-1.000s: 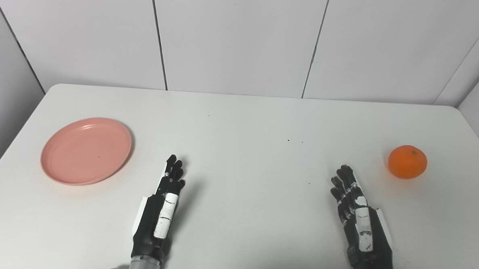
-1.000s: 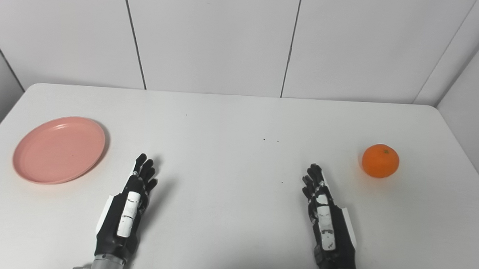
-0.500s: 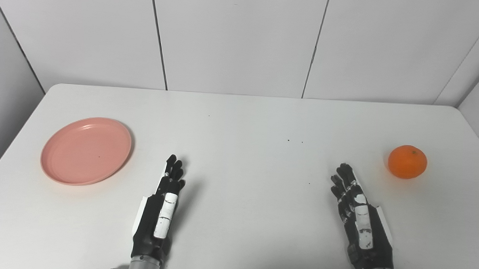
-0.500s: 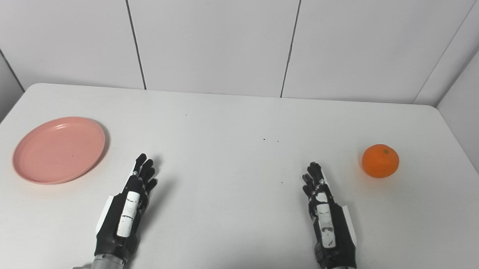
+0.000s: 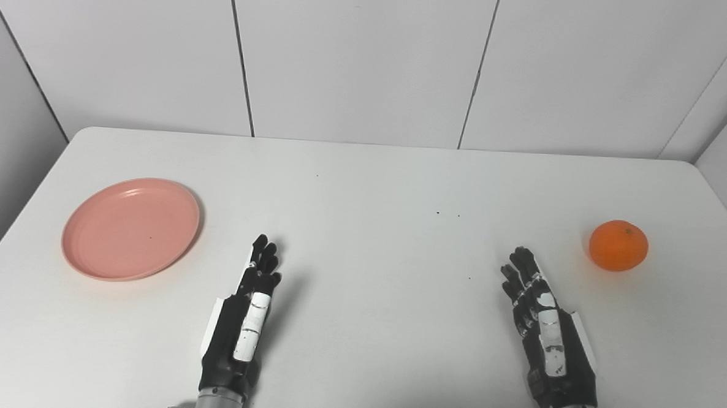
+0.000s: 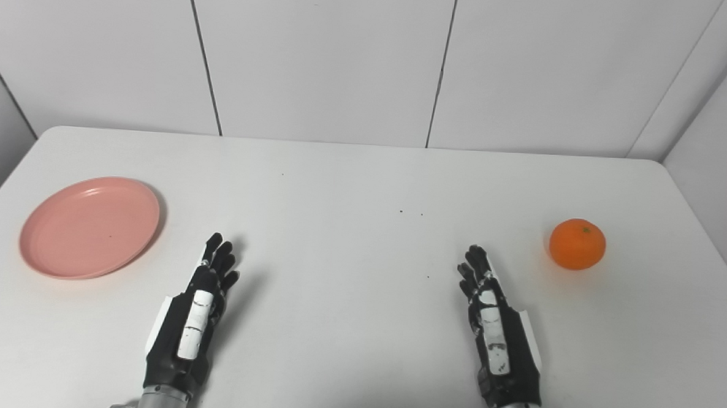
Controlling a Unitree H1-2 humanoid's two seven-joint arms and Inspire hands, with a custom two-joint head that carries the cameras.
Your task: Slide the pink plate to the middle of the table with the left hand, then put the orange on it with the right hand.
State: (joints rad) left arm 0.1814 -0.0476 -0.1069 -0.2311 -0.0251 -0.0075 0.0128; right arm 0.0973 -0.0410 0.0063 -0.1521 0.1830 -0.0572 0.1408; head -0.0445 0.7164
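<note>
A round pink plate point(image 5: 131, 228) lies flat on the left part of the white table point(image 5: 370, 180). An orange point(image 5: 618, 245) sits near the table's right edge. My left hand point(image 5: 242, 321) hovers over the table's front, right of the plate and well apart from it, fingers stretched out and holding nothing. My right hand point(image 5: 545, 334) hovers at the front right, left of and nearer than the orange, fingers extended and empty. In the right eye view the plate point(image 6: 90, 226), the orange point(image 6: 577, 243) and both hands point(image 6: 194, 316) point(image 6: 497, 338) show the same layout.
White wall panels point(image 5: 357, 63) close off the table at the back and on both sides. A few small dark specks point(image 5: 448, 214) mark the tabletop near the centre.
My right hand has crept slightly forward and left, with the wrist showing more at the bottom edge. The left hand, plate and orange have not moved.
</note>
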